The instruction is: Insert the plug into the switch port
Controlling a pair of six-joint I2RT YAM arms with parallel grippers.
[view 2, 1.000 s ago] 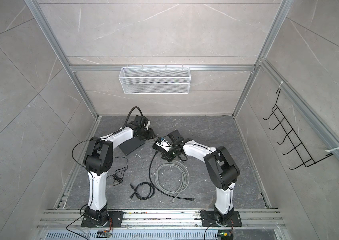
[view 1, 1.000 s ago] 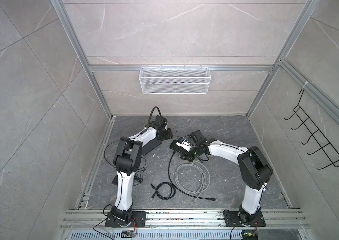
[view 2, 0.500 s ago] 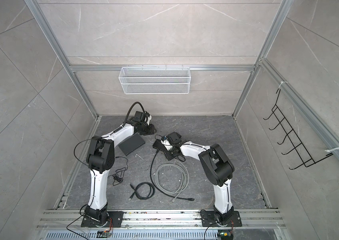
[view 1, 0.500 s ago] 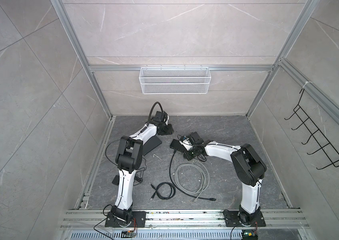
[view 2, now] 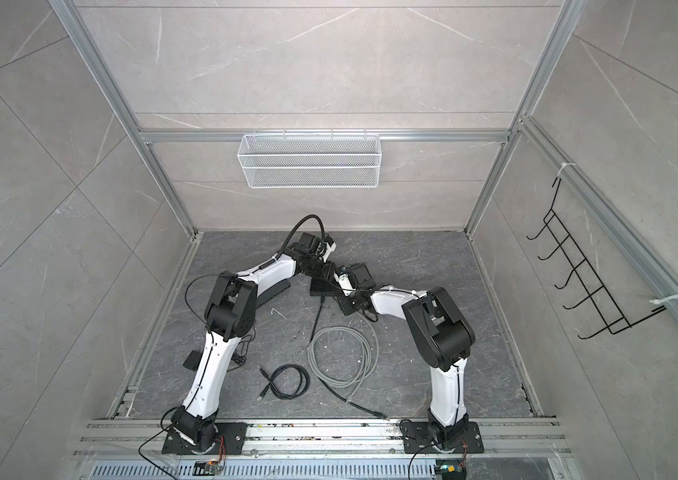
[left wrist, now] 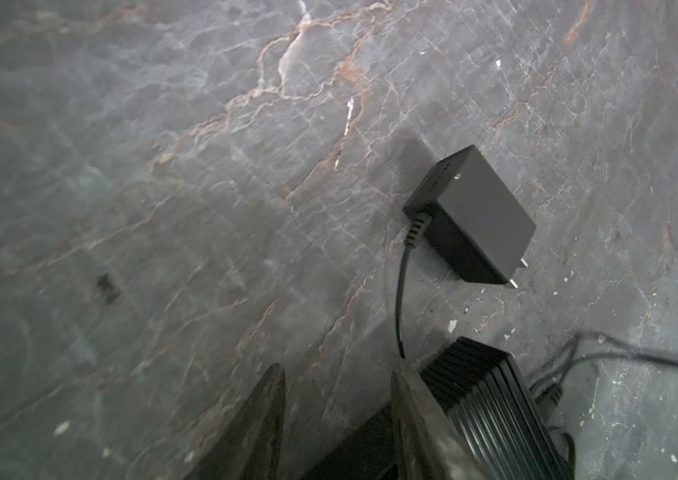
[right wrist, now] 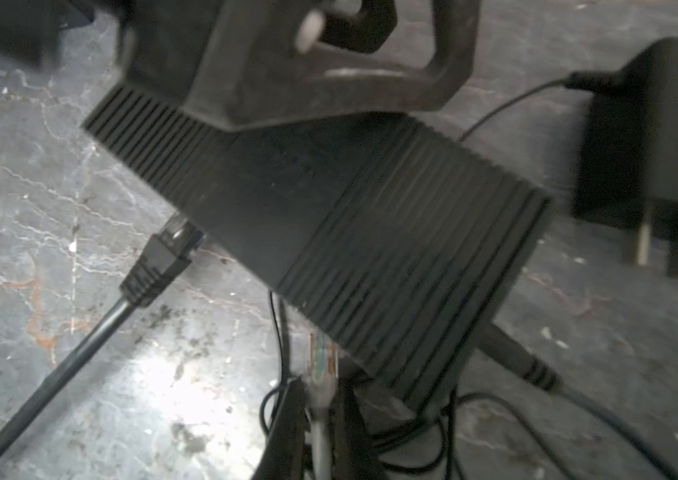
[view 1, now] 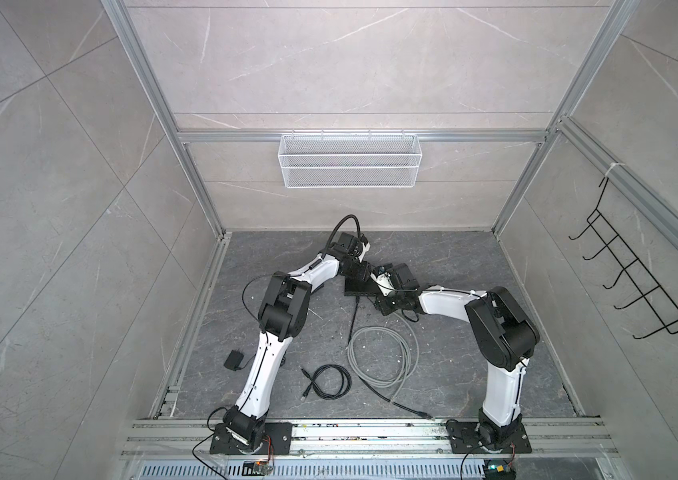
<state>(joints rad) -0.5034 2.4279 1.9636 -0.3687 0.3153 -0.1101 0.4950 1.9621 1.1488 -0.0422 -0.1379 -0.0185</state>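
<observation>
The switch (right wrist: 350, 232) is a black ribbed box on the grey floor, seen in both top views (view 1: 356, 287) (view 2: 320, 287). A black cable's plug (right wrist: 163, 253) sits in one port on its side. My right gripper (right wrist: 323, 386) is shut on the clear plug (right wrist: 320, 357) of the grey cable, held close beside the switch's near corner; in a top view this gripper (view 1: 382, 286) is at the switch's right end. My left gripper (left wrist: 339, 368) has its fingers apart, floor showing between them. One of its fingers (left wrist: 412, 407) lies against the switch (left wrist: 491, 415), over its far end (right wrist: 308, 62).
A black power adapter (left wrist: 470, 216) (right wrist: 657, 145) with bare prongs lies next to the switch. A grey cable coil (view 1: 379, 353) and a black cable coil (view 1: 329, 382) lie nearer the front. Thin black wires tangle beneath the right gripper. A wire basket (view 1: 349, 160) hangs on the back wall.
My left gripper has swung right from the back of the floor onto the switch's far end. The right gripper has stayed by the switch, still shut on the plug.
</observation>
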